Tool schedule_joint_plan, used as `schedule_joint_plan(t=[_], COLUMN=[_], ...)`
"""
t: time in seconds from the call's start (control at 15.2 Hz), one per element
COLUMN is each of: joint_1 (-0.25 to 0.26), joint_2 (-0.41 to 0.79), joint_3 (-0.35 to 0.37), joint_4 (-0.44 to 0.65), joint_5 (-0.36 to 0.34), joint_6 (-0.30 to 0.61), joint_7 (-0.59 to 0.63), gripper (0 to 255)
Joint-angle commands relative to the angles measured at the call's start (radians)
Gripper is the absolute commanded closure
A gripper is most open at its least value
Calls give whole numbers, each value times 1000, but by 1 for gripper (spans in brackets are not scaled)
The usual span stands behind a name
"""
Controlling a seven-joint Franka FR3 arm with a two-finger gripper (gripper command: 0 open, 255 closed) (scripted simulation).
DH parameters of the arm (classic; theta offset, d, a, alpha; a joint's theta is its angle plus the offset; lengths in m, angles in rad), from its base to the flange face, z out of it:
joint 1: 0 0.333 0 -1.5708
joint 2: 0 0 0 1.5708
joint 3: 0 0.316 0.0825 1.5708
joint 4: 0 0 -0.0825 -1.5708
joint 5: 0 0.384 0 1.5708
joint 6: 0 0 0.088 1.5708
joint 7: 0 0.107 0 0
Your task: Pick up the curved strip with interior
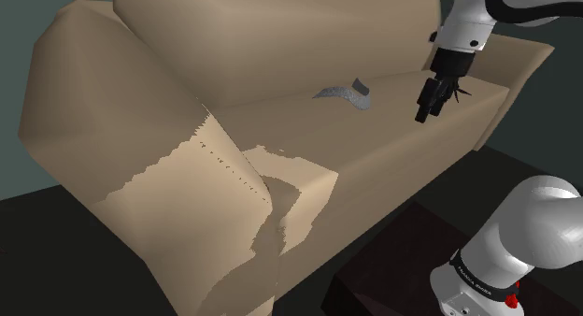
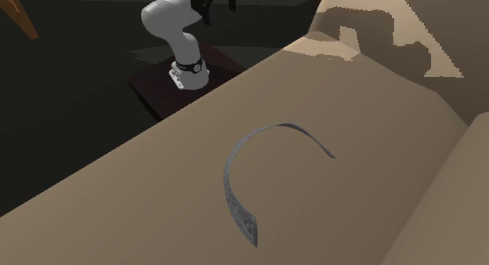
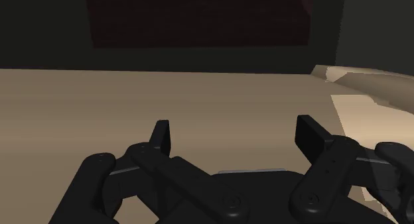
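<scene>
Plainly little is done: the tool [image 1: 422, 113] hangs released over the sofa [image 1: 308, 141] seat, fingers apart with nothing between them. The grey curved strip [image 1: 344, 95] lies on the cushion at its nine o'clock in the shoulder view, untouched; approach, grasp and lift are left

Light hard and directional, source not evident. Sofa [image 1: 280, 52] unevenly lit tan in shoulder view. Jagged saw-toothed patches of lighter and darker tone run across its armrest [image 1: 224, 174], with same ragged shadow edges in second exterior view. Floor [image 2: 78, 67] near black. Wrist view dim; my fingers [image 3: 160, 133] read flat black, scant shading. Edges crisp throughout.
</scene>
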Motion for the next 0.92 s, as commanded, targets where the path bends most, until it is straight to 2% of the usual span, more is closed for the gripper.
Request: schedule_joint_plan(t=[0.0, 0.46, 0.86], joint_1=[0, 21, 61], joint_2=[0, 133, 293], joint_3=[0, -113, -210], joint_4=[0, -15, 35], joint_5=[0, -66, -68], joint_6=[0, 265, 475], joint_7=[0, -209, -390], gripper=[0, 0, 0])
